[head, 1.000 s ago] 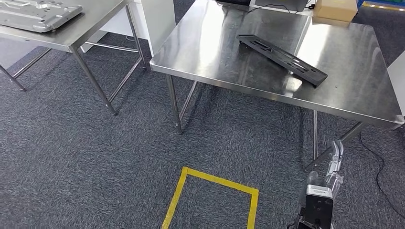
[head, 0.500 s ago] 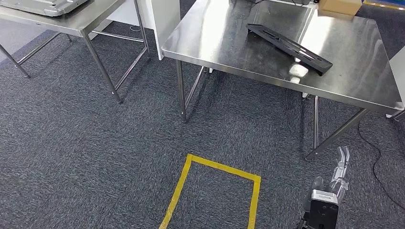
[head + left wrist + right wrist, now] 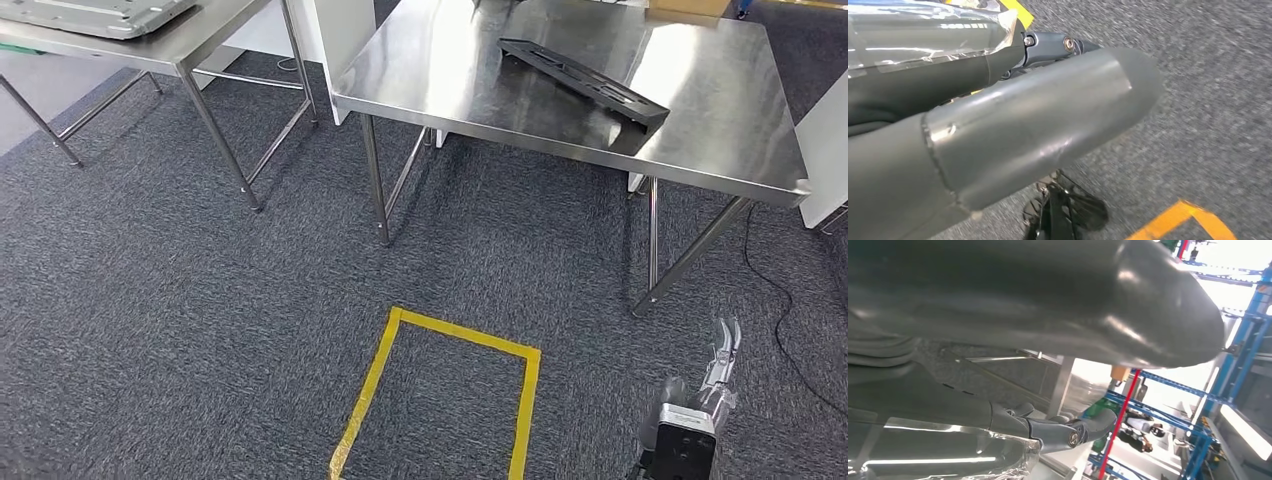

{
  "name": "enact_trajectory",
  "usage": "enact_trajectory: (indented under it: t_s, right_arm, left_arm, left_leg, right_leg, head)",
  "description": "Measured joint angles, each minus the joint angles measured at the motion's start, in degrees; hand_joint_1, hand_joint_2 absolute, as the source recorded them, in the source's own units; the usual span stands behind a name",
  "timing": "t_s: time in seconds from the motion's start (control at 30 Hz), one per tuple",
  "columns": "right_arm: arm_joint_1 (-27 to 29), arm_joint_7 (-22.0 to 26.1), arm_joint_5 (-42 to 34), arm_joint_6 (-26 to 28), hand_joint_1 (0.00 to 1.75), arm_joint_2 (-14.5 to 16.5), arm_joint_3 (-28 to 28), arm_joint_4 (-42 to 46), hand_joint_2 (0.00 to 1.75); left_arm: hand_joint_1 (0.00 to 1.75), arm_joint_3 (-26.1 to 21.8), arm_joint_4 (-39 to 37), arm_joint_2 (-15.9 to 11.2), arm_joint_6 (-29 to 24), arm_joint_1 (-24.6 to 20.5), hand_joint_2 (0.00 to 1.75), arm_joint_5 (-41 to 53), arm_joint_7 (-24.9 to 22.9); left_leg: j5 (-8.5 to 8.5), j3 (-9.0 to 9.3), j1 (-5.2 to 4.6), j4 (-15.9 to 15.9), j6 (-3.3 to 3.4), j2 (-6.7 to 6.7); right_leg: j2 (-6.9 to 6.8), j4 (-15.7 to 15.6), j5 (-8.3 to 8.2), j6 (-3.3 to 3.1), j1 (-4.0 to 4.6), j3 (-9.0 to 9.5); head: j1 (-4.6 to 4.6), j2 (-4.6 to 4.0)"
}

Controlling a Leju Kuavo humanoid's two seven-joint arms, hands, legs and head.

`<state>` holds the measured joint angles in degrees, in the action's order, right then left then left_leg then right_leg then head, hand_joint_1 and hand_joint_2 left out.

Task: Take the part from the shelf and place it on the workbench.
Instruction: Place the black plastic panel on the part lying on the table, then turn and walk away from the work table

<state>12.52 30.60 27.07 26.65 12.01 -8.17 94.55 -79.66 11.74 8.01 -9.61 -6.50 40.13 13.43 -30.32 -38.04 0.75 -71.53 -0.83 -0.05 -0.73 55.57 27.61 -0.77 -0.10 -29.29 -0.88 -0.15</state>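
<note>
A: Head view puts the right hand [image 3: 712, 385] low at the robot's side, fingers straight and apart, holding nothing. The part [image 3: 583, 80] lies well up and ahead of that hand, already flat on the workbench [image 3: 700, 150].

B: So the placing looks done?

A: I judge so. The part rests on the steel top, free of either hand. What is left seems to be backing off or ending the run; no grasp is called for.

B: And the left hand?

A: The left wrist view has the left hand [image 3: 998, 130] close up, thick thumb and a darker finger over grey carpet, nothing held. Whether it is spread or curled, I cannot tell.

B: How does the part look?

A: Long, narrow, black, a flat bar with slots along it, lying slantwise, its near end close to the workbench's front edge, beyond the hand.
</note>
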Motion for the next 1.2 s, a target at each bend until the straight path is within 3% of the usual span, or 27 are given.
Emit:
enact_trajectory:
  t_s: [0.07, 0.13, 0.2, 0.27, 0.33, 0.4, 0.43, 0.47, 0.5, 0.57, 0.6, 0.67, 0.73, 0.77, 0.83, 0.9, 0.93, 0.97, 1.0, 1.03, 1.1, 1.13, 1.2]
  right_arm:
    - [0.27, 0.01, -0.60, 0.46, 0.00, -0.22, 0.01, -0.05, 0.00]
    - [0.40, 0.03, -1.00, 0.83, 0.00, -0.47, 0.01, -0.06, 0.00]
    - [0.52, 0.05, -1.17, 0.99, 0.00, -0.72, 0.02, -0.06, 0.00]
    - [0.72, 0.06, -1.30, 1.14, 0.00, -1.06, 0.04, -0.06, 0.00]
    - [0.90, 0.08, -1.79, 1.54, 0.00, -1.61, 0.04, -0.12, 0.00]
    - [1.27, 0.18, -2.79, 2.19, 0.00, -2.29, 0.09, -0.31, 0.00]
    - [1.53, 0.27, -3.27, 2.54, 0.00, -2.66, 0.14, -0.44, 0.00]
    - [1.77, 0.38, -3.62, 2.89, 0.00, -2.99, 0.19, -0.56, 0.00]
    - [1.97, 0.48, -3.84, 3.20, 0.00, -3.27, 0.22, -0.64, 0.00]
    - [2.27, 0.62, -4.12, 3.74, 0.00, -3.70, 0.23, -0.72, 0.00]
    - [2.40, 0.65, -4.22, 3.92, 0.00, -3.84, 0.22, -0.72, 0.00]
    - [2.79, 0.69, -4.44, 4.20, 0.00, -4.03, 0.21, -0.72, 0.00]
    - [3.19, 0.72, -4.77, 4.43, 0.00, -4.27, 0.22, -0.73, 0.00]
    - [3.25, 0.72, -4.98, 4.52, 0.00, -4.39, 0.24, -0.73, 0.00]
    - [3.32, 0.75, -5.42, 4.56, 0.00, -4.58, 0.26, -0.76, 0.00]
    - [3.44, 0.83, -5.89, 4.69, 0.00, -4.78, 0.26, -0.91, 0.00]
    - [3.51, 0.86, -6.16, 4.86, 0.00, -4.91, 0.26, -1.04, 0.00]
    - [3.57, 0.87, -6.41, 5.10, 0.00, -5.04, 0.26, -1.19, 0.00]
    - [3.64, 0.86, -6.62, 5.36, 0.00, -5.16, 0.27, -1.34, 0.00]
    - [3.68, 0.86, -6.80, 5.59, 0.00, -5.26, 0.27, -1.47, 0.00]
    - [3.70, 0.78, -6.95, 6.10, 0.00, -5.38, 0.26, -1.71, 0.00]
    - [3.69, 0.67, -6.96, 6.44, 0.00, -5.46, 0.25, -1.82, 0.00]
    - [3.67, 0.16, -6.92, 7.14, 0.00, -5.66, 0.24, -2.09, 0.00]
  left_arm:
    - [0.00, 0.32, 0.00, -0.04, 0.08, -0.01, 0.00, 0.30, 0.07]
    - [0.00, 0.77, 0.00, -0.07, 0.12, -0.02, 0.00, 0.55, 0.24]
    - [0.00, 1.09, -0.01, -0.07, 0.11, 0.03, 0.00, 0.64, 0.38]
    - [0.00, 1.22, -0.03, 0.02, 0.09, 0.02, 0.00, 0.68, 0.46]
    - [0.00, 1.29, -0.04, 0.06, 0.09, -0.02, 0.00, 0.90, 0.60]
    - [0.00, 1.34, -0.05, 0.03, 0.16, 0.01, 0.00, 1.23, 0.72]
    - [0.00, 1.41, -0.06, 0.03, 0.23, 0.05, 0.00, 1.44, 0.76]
    - [0.00, 1.55, -0.07, 0.02, 0.31, 0.09, 0.00, 1.63, 0.79]
    - [0.00, 1.74, -0.07, 0.01, 0.39, 0.13, 0.00, 1.84, 0.80]
    - [0.00, 2.20, -0.07, -0.01, 0.53, 0.18, 0.00, 2.18, 0.80]
    - [0.00, 2.38, -0.07, -0.02, 0.58, 0.18, 0.00, 2.27, 0.81]
    - [0.00, 2.62, -0.07, -0.08, 0.62, 0.19, 0.00, 2.36, 0.87]
    - [0.00, 2.73, -0.07, -0.13, 0.63, 0.28, 0.00, 2.40, 0.99]
    - [0.00, 2.76, -0.07, -0.14, 0.63, 0.36, 0.00, 2.43, 1.05]
    - [0.00, 2.81, -0.10, -0.16, 0.67, 0.50, 0.00, 2.46, 1.19]
    - [0.00, 2.92, -0.13, -0.24, 0.65, 0.53, 0.00, 2.65, 1.60]
    - [0.00, 3.05, -0.13, -0.28, 0.45, 0.54, 0.00, 2.94, 1.91]
    - [0.00, 3.27, -0.13, -0.31, 0.11, 0.57, 0.00, 3.37, 2.23]
    - [0.00, 3.55, -0.13, -0.32, -0.30, 0.59, 0.00, 3.84, 2.47]
    - [0.00, 3.82, -0.13, -0.33, -0.71, 0.60, 0.00, 4.25, 2.61]
    - [0.00, 4.13, -0.13, -0.45, -1.13, 0.56, 0.00, 4.64, 2.66]
    - [0.00, 4.16, -0.13, -0.52, -1.23, 0.51, 0.00, 4.67, 2.62]
    - [0.00, 4.19, -0.13, -0.63, -1.34, 0.46, 0.00, 4.59, 2.47]
  left_leg:
    - [1.49, 5.87, -0.09, 7.90, 0.47, -0.07]
    - [1.00, 9.35, -0.37, 13.48, 0.99, -0.14]
    - [1.13, 9.35, -0.64, 14.49, 1.67, -0.10]
    - [2.12, 8.73, -0.49, 15.04, 2.78, 0.20]
    - [3.26, 7.68, -0.25, 15.41, 3.61, 0.49]
    - [4.27, 6.26, -0.24, 15.38, 3.74, 0.53]
    - [4.81, 5.54, -0.24, 15.35, 3.66, 0.56]
    - [5.30, 4.86, -0.22, 15.32, 3.53, 0.58]
    - [5.76, 4.26, -0.18, 15.29, 3.35, 0.59]
    - [6.65, 3.28, -0.14, 15.22, 2.75, 0.58]
    - [7.12, 2.94, -0.18, 15.18, 2.37, 0.57]
    - [8.01, 2.62, -0.32, 15.19, 1.64, 0.54]
    - [8.59, 2.45, -0.17, 15.20, 1.01, 0.45]
    - [8.01, 2.15, -0.02, 14.75, 0.72, 0.37]
    - [3.87, 0.74, 0.23, 10.86, 0.25, 0.21]
    - [-1.83, -1.39, 0.27, 3.17, 0.01, 0.15]
    - [-3.42, -2.08, 0.26, -0.28, -0.03, 0.14]
    - [-3.73, -1.97, 0.26, -2.06, 0.03, 0.14]
    - [-2.94, -0.79, 0.26, -1.69, 0.20, 0.14]
    - [-1.48, 1.44, 0.25, 0.86, 0.46, 0.14]
    - [0.61, 7.32, 0.04, 9.32, 1.17, 0.41]
    - [0.88, 9.36, -0.16, 12.60, 1.48, 0.59]
    - [0.61, 10.59, -0.59, 15.15, 1.90, 0.75]
  right_leg:
    - [-0.02, 0.87, -0.37, 0.44, 0.06, -1.27]
    - [-0.13, 1.44, -0.79, 1.10, 0.17, -2.07]
    - [-0.19, 1.53, -1.41, 1.98, 0.26, -2.49]
    - [0.03, 2.65, -0.61, 2.40, 0.26, -3.39]
    - [0.36, 7.44, 3.02, 2.18, 0.08, -5.50]
    - [0.49, 14.60, 6.95, 2.17, -0.18, -7.73]
    - [0.49, 16.91, 7.71, 2.53, -0.36, -8.02]
    - [0.49, 17.33, 7.47, 3.10, -0.55, -7.41]
    - [0.48, 15.73, 6.44, 3.79, -0.78, -5.83]
    - [0.50, 7.43, 4.17, 4.85, -1.27, -0.20]
    - [0.63, 3.31, 3.65, 4.94, -1.23, 2.43]
    - [0.86, -0.96, 3.61, 4.48, -1.03, 4.53]
    - [0.89, -0.92, 3.12, 3.66, -1.02, 3.78]
    - [0.85, -0.84, 2.76, 3.07, -1.12, 3.52]
    - [0.70, -0.84, 1.79, 1.57, -1.24, 2.76]
    - [0.58, -0.76, 0.83, 0.65, -0.83, 1.72]
    - [0.54, -0.66, 0.37, 0.45, -0.62, 1.15]
    - [0.51, -0.50, -0.01, 0.43, -0.45, 0.52]
    - [0.51, -0.29, -0.31, 0.43, -0.30, -0.09]
    - [0.52, -0.04, -0.52, 0.47, -0.18, -0.62]
    - [0.46, 0.53, -0.74, 0.64, 0.11, -1.35]
    - [0.34, 0.75, -0.88, 0.87, 0.22, -1.57]
    - [-0.02, 0.93, -1.28, 1.48, 0.32, -1.84]
  head:
    - [-0.01, 0.00]
    - [0.01, 0.00]
    - [0.04, 0.00]
    - [0.11, 0.00]
    - [0.36, 0.00]
    - [0.57, 0.00]
    - [0.60, 0.00]
    - [0.64, 0.00]
    - [0.68, 0.00]
    - [0.72, 0.00]
    - [0.71, 0.00]
    - [0.61, 0.00]
    - [0.50, 0.00]
    - [0.45, 0.00]
    - [0.27, 0.00]
    - [0.13, 0.00]
    - [0.12, 0.00]
    - [0.14, 0.00]
    - [0.13, 0.00]
    - [0.12, 0.00]
    - [0.13, 0.00]
    - [0.15, 0.00]
    - [0.17, 0.00]
